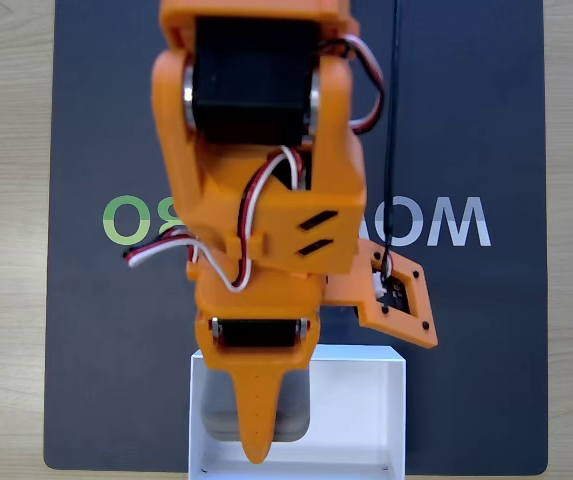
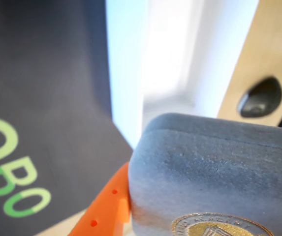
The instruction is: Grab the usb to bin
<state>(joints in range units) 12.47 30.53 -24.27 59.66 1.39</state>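
Note:
In the fixed view my orange gripper points down over the bin, a shallow white box at the mat's near edge. The usb, a grey rounded square, shows on both sides of the pointed finger, inside the bin's outline. The wrist view has the usb very close at lower right, its gold emblem at the bottom edge. An orange finger presses against its left side. Behind it rises the bin's white wall. The gripper is shut on the usb.
A dark mat with green and white letters covers the light wooden table. A black cable runs down beside the arm. In the wrist view a dark oval mark sits on the wood at right.

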